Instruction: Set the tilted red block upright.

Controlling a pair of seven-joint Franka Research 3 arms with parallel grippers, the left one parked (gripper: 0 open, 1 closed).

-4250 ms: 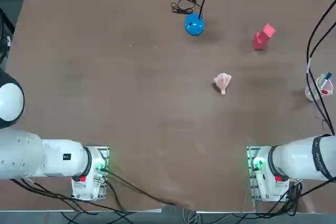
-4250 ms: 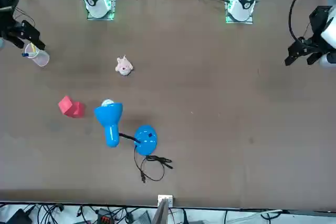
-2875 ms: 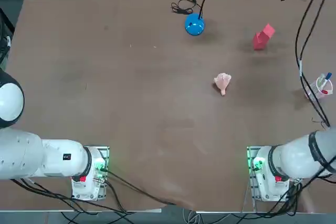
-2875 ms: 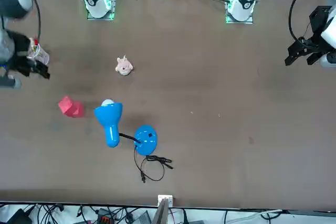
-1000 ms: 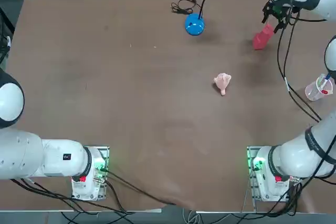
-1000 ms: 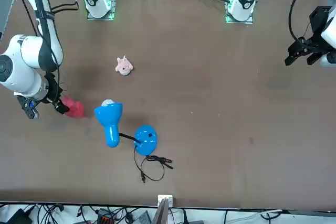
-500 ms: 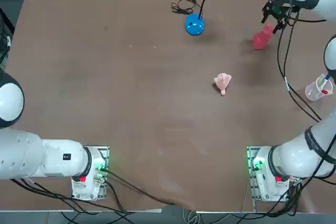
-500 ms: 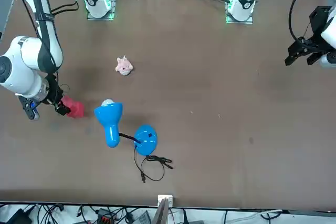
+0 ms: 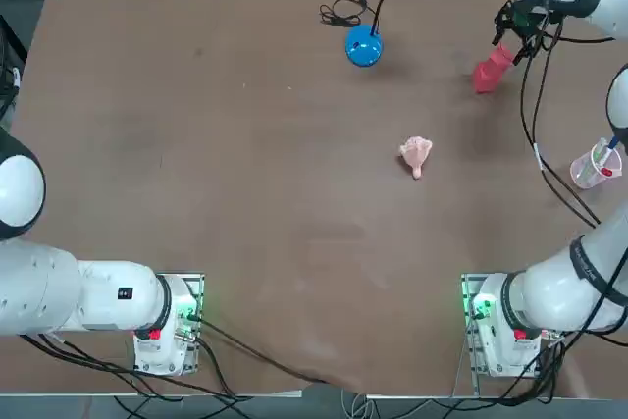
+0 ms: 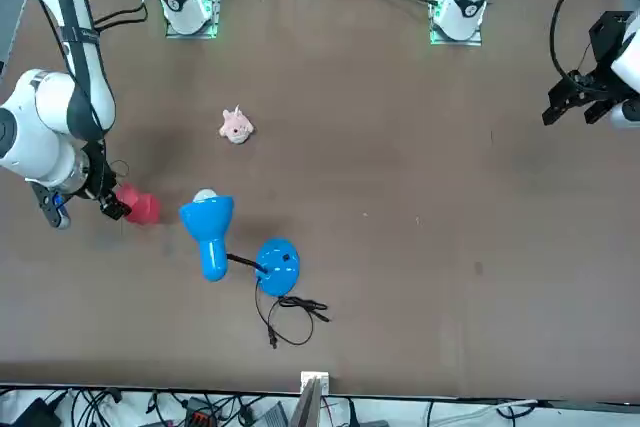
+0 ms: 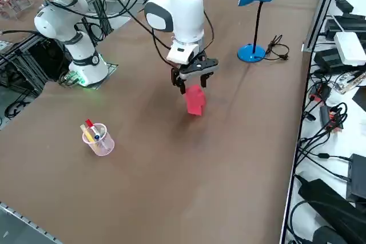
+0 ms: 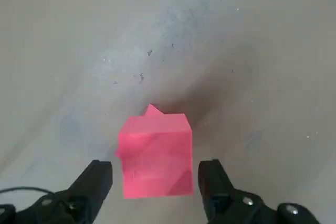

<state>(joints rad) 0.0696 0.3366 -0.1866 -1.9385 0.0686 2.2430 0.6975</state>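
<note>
The top camera hangs overhead and looks down on the whole brown table (image 9: 245,193), with the arm bases at the near edge. The front camera faces the robot from across the table. The side camera stands raised at the robot's right and looks diagonally. The wrist camera is very close. All four views share the small matte red block (image 9: 489,72) (image 10: 142,207) (image 11: 195,100) (image 12: 155,153).

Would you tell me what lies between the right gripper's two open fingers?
The red block, in the right wrist view; the open right gripper hovers above it, gaps showing on both sides.
</note>
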